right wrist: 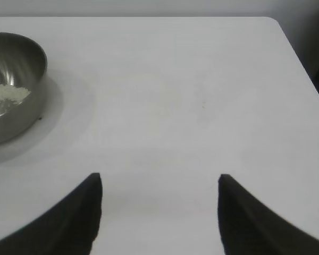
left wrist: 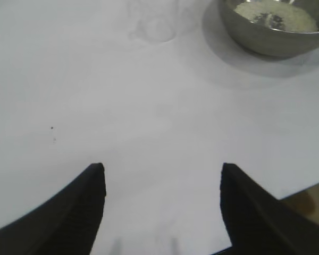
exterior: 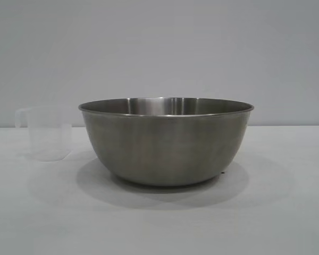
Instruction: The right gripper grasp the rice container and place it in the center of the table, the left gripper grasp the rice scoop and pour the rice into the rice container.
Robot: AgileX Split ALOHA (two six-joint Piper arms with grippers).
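The bowl (exterior: 166,143) sits mid-counter (exterior: 287,212) with rice (left wrist: 276,15) inside, the cup (exterior: 47,134) beside it. Both the left pincer (left wrist: 163,175) and the right pincer (right wrist: 159,183) hang apart and empty, so the task looks finished.

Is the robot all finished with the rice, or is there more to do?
It looks finished. The rice already lies inside the rice container, which stands in the middle of the table. The rice scoop stands upright on the table beside it and looks empty. Nothing is in hand: the left tool and the right tool are both open over bare table. Nothing seems left.
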